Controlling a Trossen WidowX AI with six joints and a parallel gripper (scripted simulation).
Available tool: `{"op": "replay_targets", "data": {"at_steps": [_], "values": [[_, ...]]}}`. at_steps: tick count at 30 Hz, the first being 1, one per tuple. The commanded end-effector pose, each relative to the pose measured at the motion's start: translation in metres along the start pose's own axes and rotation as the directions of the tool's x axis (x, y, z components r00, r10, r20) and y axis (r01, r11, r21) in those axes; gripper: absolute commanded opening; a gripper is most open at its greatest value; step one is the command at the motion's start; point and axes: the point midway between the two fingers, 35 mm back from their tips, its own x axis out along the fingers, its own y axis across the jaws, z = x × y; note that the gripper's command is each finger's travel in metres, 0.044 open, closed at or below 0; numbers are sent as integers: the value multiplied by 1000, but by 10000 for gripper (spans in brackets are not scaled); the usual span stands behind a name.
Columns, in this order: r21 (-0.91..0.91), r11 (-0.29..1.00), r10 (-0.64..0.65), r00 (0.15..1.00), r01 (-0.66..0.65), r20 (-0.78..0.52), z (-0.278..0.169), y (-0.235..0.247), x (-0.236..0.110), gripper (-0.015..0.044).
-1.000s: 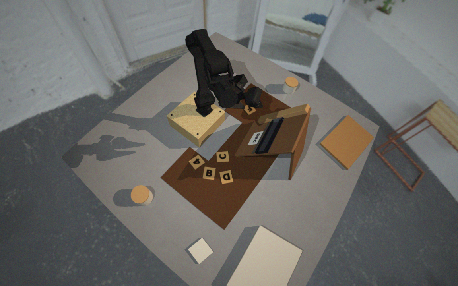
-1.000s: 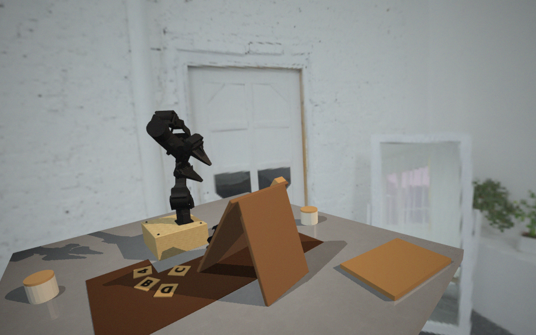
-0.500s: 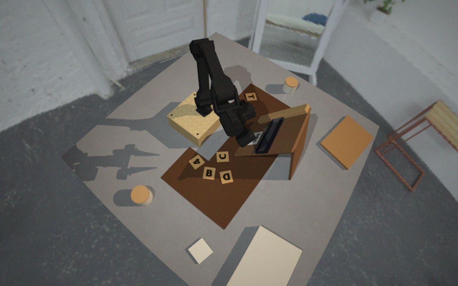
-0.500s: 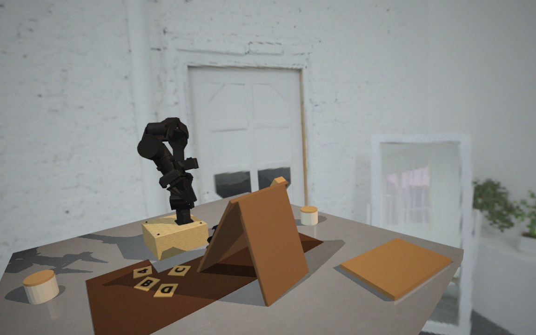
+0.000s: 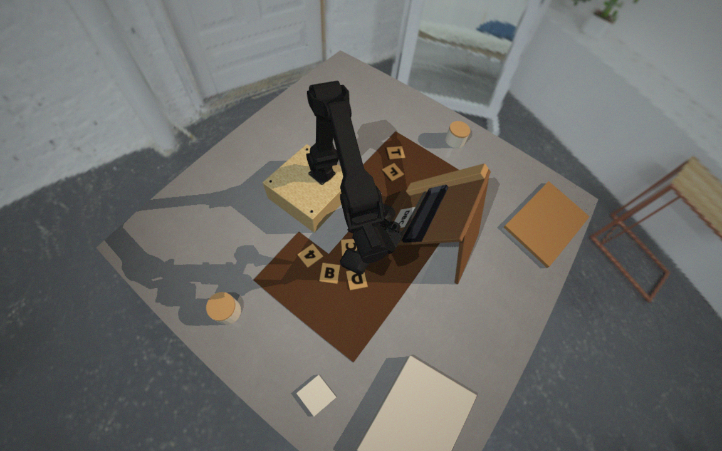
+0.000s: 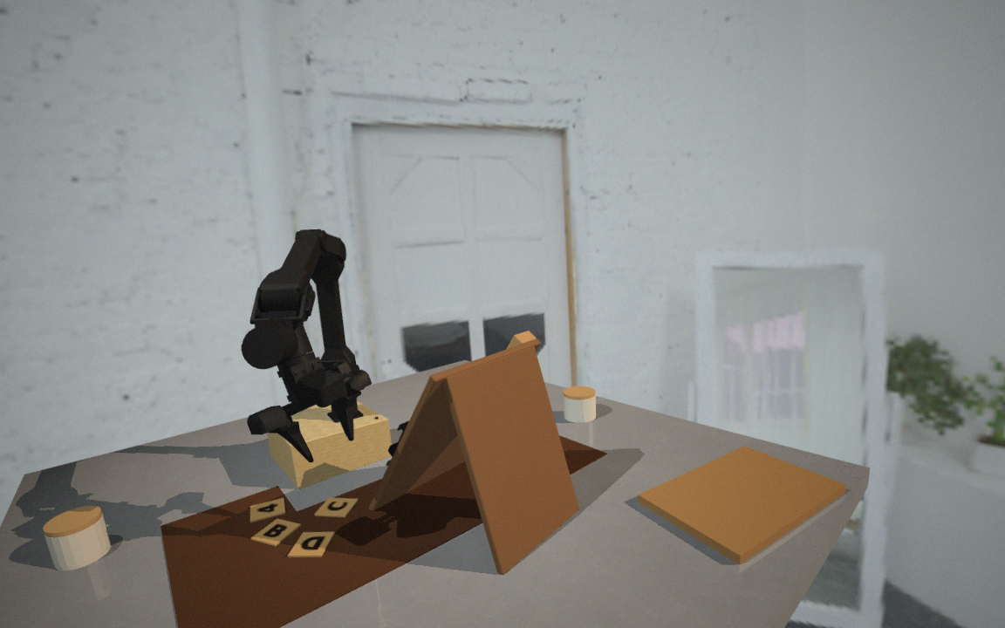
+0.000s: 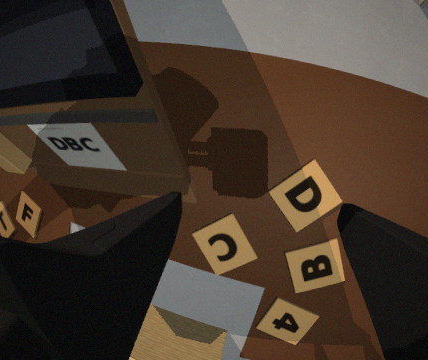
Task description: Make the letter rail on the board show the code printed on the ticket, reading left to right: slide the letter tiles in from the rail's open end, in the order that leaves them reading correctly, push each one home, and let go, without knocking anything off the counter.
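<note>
My gripper (image 6: 309,433) hangs above the cluster of letter tiles on the brown mat (image 5: 327,314), its fingers spread partway with nothing between them. In the wrist view the C tile (image 7: 225,244) lies flat on the mat between my two fingers, nearer one of them, with the D tile (image 7: 305,195), the B tile (image 7: 316,266) and the 4 tile (image 7: 288,322) just beside it toward the other finger; none of them touches me. The ticket (image 7: 78,144), printed DBC, sits on the sloped face of the wooden board (image 6: 490,437), directly beside the dark letter rail (image 5: 425,213), which holds no tiles. Two more tiles, T (image 5: 395,152) and F (image 5: 393,171), lie on the far stretch of the mat, well apart from the pincer. The mat covers the middle of a grey counter (image 5: 212,224) in a white-walled room with a panelled door (image 6: 459,257) and a framed mirror (image 6: 787,351). My arm rises from a pale wooden base block (image 5: 296,193) beside the board. Around the counter's edges stand two short capped cylinders (image 5: 223,308), an orange slab (image 5: 546,222), a cream slab (image 5: 417,409) and a small cream square (image 5: 315,394). The tent-shaped board stands close beside my wrist.
</note>
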Motion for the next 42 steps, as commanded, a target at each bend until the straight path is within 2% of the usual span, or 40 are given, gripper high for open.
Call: {"op": "replay_targets", "data": {"at_steps": [1,7,22,29,42], "values": [[522,838,-84,982,162,-171,-21,-42,55,340],[716,642,-122,958,274,-258,-35,-60,84,340],[716,642,-122,958,274,-258,-35,-59,84,340],[716,642,-122,958,274,-258,-45,-61,116,340],[716,642,-121,958,274,-258,-45,-62,123,340]]}}
